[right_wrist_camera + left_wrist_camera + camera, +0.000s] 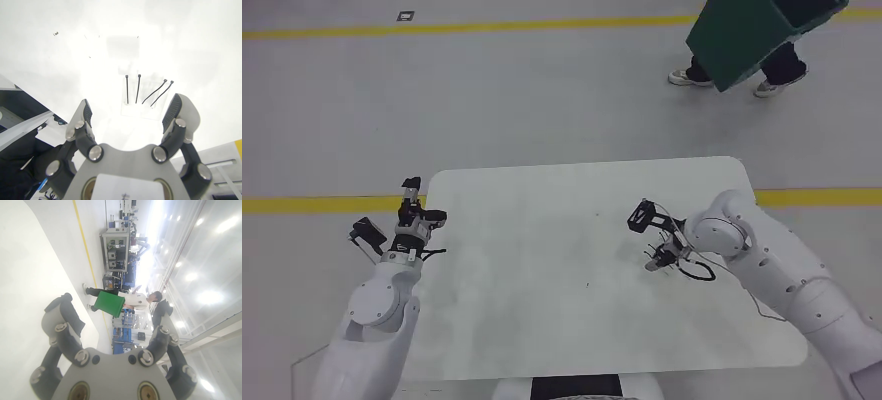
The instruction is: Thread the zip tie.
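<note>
Several black zip ties (139,89) stand upright in a clear holder block (140,111) on the white table (56,66). My right gripper (131,100) hangs just short of the block, open, with nothing between its ribbed pads (173,108). From above, the right gripper (660,254) is over the table's right part. My left gripper (422,200) is at the table's left edge, far from the zip ties. It stands open and empty in the left wrist view (115,302), facing out across the room.
The white table (542,300) is bare between the two arms. A few small dark specks (55,33) lie on it beyond the holder. A thin black cable loop (699,270) hangs by the right wrist. The table's right edge (772,260) is close behind the right arm.
</note>
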Robot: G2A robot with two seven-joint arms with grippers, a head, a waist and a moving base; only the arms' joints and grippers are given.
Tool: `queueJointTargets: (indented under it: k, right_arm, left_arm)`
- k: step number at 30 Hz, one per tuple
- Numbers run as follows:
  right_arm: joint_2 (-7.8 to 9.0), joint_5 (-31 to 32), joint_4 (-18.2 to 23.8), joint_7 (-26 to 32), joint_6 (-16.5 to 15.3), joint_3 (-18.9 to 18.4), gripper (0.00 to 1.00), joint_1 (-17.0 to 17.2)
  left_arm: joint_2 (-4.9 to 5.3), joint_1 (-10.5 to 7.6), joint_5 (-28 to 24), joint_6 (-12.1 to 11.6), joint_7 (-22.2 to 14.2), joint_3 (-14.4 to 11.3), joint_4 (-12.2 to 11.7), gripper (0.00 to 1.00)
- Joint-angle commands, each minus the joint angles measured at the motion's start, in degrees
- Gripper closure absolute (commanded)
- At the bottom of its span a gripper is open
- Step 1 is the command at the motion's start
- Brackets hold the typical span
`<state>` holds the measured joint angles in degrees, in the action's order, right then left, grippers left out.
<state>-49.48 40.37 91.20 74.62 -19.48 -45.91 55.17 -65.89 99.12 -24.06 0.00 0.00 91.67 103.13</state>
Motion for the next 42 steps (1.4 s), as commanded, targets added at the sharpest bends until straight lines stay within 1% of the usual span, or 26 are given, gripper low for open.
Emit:
queueJointTargets:
  k: [1,3,10,11,13,18,21,24,25,26,27,29,30,33,35,40,42]
  right_arm:
    - [-0.09,-0.74,-1.26,-0.34,0.0,1.25,0.0,-0.56]
    - [-0.15,-2.06,-2.24,-0.86,0.0,1.81,0.0,-0.99]
    - [-0.15,-2.06,-2.24,-0.86,0.0,1.81,0.0,-0.99]
    - [-0.14,-2.08,-2.43,-1.98,0.23,1.54,0.0,-0.81]
    - [0.12,-1.98,-3.29,-3.64,0.0,0.73,0.0,-0.2]
    - [0.81,-3.68,-4.29,-3.89,0.0,-0.85,0.0,0.1]
    - [1.35,-5.08,-4.55,-4.19,0.0,-1.39,0.0,0.35]
    - [1.92,-5.16,-4.53,-4.72,0.0,-1.25,0.0,0.65]
    - [2.08,-5.14,-4.54,-4.97,0.0,-1.16,0.33,0.75]
    - [2.3,-5.12,-4.52,-5.34,0.0,-1.07,0.45,0.86]
    - [2.47,-5.08,-4.59,-5.63,0.0,-1.03,0.52,0.96]
    - [2.81,-5.03,-4.74,-6.22,0.0,-1.06,0.58,1.17]
    - [3.04,-5.07,-4.72,-6.57,0.0,-1.09,0.58,1.32]
    - [3.59,-5.24,-4.49,-7.24,0.0,-1.19,0.67,1.67]
    - [3.9,-5.25,-4.29,-7.51,0.0,-1.17,0.71,1.84]
    - [4.46,-4.78,-3.74,-8.25,0.0,-0.33,0.75,1.85]
    - [4.53,-4.72,-3.82,-8.64,0.0,0.12,0.79,1.67]
  left_arm:
    - [0.0,0.0,0.0,0.0,0.0,0.0,0.0,0.0]
    - [0.0,0.0,0.0,0.0,0.0,0.0,0.0,0.0]
    - [0.0,0.0,0.0,0.0,0.0,0.0,0.0,0.0]
    - [0.0,0.0,0.0,0.0,0.0,0.0,0.0,0.0]
    - [0.0,0.0,0.0,0.0,0.0,0.0,0.0,0.0]
    - [0.0,0.0,0.0,0.0,0.0,0.0,0.0,0.0]
    - [0.0,0.0,0.0,0.0,0.0,0.0,0.0,0.0]
    - [0.0,0.0,0.0,0.0,0.0,0.0,0.0,0.0]
    - [0.0,0.0,0.0,0.0,0.0,0.0,0.0,0.0]
    - [0.0,0.0,0.0,0.0,0.0,0.0,0.0,0.0]
    - [0.0,0.0,0.0,0.0,0.0,0.0,0.0,0.0]
    - [0.0,0.0,0.0,0.0,0.0,0.0,0.0,0.0]
    - [0.0,0.0,0.0,0.0,0.0,0.0,0.0,0.0]
    - [0.0,0.0,0.0,0.0,0.0,0.0,0.0,0.0]
    - [0.0,0.0,0.0,0.0,0.0,0.0,0.0,0.0]
    - [0.0,0.0,0.0,0.0,0.0,0.0,0.0,0.0]
    - [0.0,0.0,0.0,0.0,0.0,0.0,0.0,0.0]
